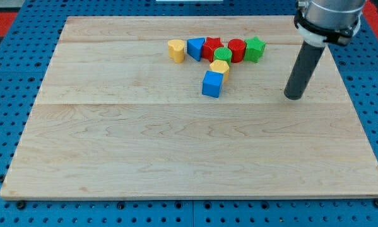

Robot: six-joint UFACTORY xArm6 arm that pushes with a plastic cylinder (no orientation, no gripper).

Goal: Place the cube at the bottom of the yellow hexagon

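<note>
End effector: dark rod, no jaws, holding nothing; my tip [294, 96] rests on the counter [176, 157], well right of the blocks. Blue cube [212, 84] touches the yellow hexagon [219, 67] at its bottom-left edge.

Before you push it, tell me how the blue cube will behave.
The blue cube sits flat on the wooden board, so it should slide rather than roll. An off-centre push would probably turn it. It touches the yellow hexagon, which may shift too. My tip is off to its right.

Wooden board [176, 157] on blue pegboard [5, 94].
</note>
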